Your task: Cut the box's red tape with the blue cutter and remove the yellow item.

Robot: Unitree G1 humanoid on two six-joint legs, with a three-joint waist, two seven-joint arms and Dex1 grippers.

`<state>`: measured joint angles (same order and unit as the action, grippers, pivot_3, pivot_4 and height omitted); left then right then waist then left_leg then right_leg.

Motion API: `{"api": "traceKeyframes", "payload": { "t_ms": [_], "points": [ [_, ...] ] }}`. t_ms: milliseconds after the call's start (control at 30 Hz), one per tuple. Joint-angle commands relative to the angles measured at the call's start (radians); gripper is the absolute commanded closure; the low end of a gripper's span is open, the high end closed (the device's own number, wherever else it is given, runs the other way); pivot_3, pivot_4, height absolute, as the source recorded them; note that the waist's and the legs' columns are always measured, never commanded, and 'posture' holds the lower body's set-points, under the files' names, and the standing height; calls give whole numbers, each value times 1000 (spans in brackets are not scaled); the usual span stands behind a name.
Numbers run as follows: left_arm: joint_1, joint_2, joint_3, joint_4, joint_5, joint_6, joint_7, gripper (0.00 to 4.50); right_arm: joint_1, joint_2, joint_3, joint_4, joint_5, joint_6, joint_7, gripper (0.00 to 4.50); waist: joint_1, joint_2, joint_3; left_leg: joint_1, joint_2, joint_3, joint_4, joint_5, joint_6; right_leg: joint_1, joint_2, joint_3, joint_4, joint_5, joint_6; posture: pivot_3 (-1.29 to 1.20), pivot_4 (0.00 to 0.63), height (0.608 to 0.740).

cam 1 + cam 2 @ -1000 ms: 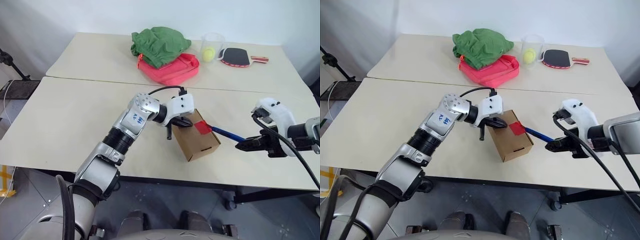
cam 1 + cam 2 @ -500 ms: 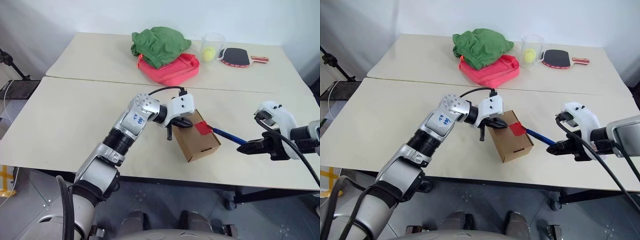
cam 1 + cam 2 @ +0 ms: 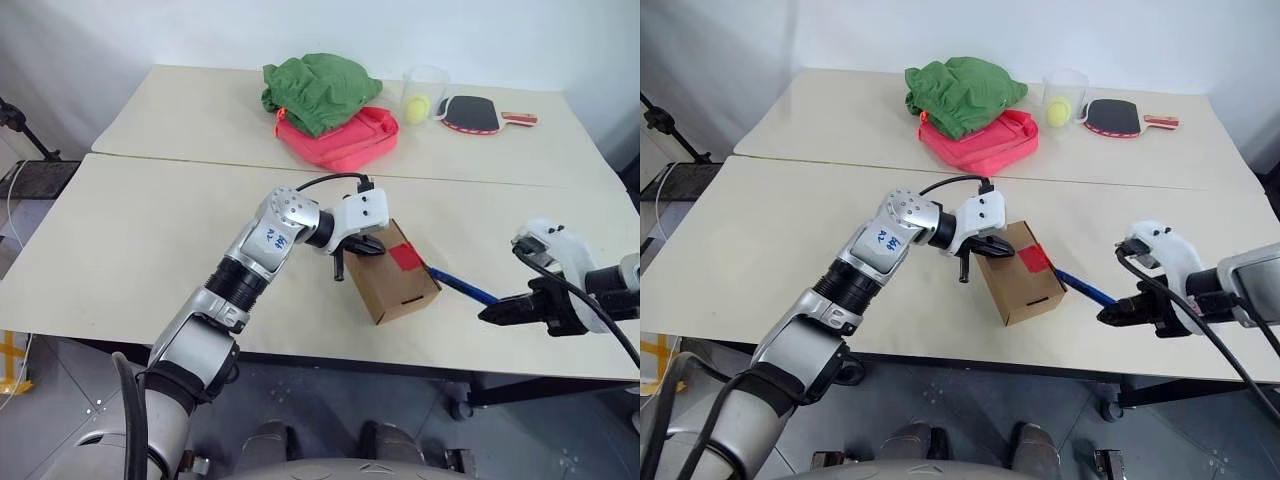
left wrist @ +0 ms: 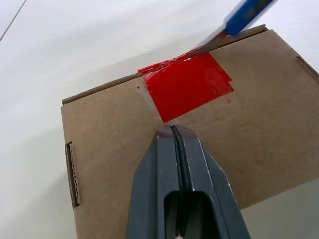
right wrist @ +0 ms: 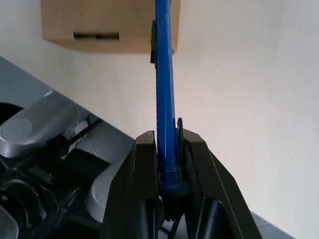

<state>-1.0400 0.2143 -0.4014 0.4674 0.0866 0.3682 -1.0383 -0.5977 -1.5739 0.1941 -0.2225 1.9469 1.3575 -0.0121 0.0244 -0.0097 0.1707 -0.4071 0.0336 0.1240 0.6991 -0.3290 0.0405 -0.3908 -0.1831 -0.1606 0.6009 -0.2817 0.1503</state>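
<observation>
Cutting the red tape (image 4: 187, 84) goes best with a slow, straight pull along the flap edge while the box (image 3: 392, 275) stays still near the middle of the bench (image 3: 140, 230). The right hand (image 5: 167, 149) is squeezed shut on the blue cutter (image 3: 462, 289), whose tip touches the tape's far edge. The left hand (image 4: 175, 137) is closed, empty, and seems to press on the box top.
</observation>
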Motion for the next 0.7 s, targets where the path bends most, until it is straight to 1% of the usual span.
{"api": "traceKeyframes", "payload": {
  "t_ms": [33, 233, 300, 433, 533, 600, 700],
  "points": [
    [82, 9, -95, 57, 59, 61, -28, 4500, 16, -10, 0, -12, 25, -12, -9, 4249, -1, 0, 0, 0, 0, 0, 0, 0, 0, 0, 0, 0, 0, 0, 0, 0, 150, 740],
    [91, 13, -97, 41, 58, 67, -29, 4500, 8, 15, -4, -21, 25, -38, -25, 4249, 0, 1, -1, 0, 0, 0, 0, 0, 0, 0, 0, 0, 0, 0, 0, 0, 150, 740],
    [92, 13, -96, 39, 58, 68, -29, 4500, -7, 40, 1, -24, 25, -53, -48, 4249, -1, 0, -1, 0, 0, 0, 0, 0, 0, 0, 0, 0, 0, 0, 0, 0, 150, 740],
    [93, 11, -97, 33, 55, 73, -28, 4500, -82, 107, 15, 1, 25, -67, -130, 4249, -1, 1, -3, 0, 0, 0, 0, 0, 0, 0, 0, 0, 0, 0, 0, 0, 150, 740],
    [93, 11, -96, 31, 53, 74, -28, 4500, -140, 111, 24, 7, 25, -41, -147, 4249, -1, 2, -3, 0, 0, 1, 0, 0, 0, 0, 0, 0, 0, 0, 0, 0, 150, 740],
    [94, 12, -95, 29, 53, 73, -28, 4500, -162, 103, 17, 7, 25, -26, -134, 4249, -1, 2, -3, 0, 0, 1, 0, 0, 0, 0, 0, 0, 0, 0, 0, 0, 150, 740],
    [93, 13, -86, 24, 47, 71, -27, 4500, -171, 38, -46, 6, 25, 33, 16, 4249, 1, 2, -3, 0, 0, 1, 0, 0, 0, 0, 0, 0, -1, 0, 0, 0, 150, 740]
  ]
}}
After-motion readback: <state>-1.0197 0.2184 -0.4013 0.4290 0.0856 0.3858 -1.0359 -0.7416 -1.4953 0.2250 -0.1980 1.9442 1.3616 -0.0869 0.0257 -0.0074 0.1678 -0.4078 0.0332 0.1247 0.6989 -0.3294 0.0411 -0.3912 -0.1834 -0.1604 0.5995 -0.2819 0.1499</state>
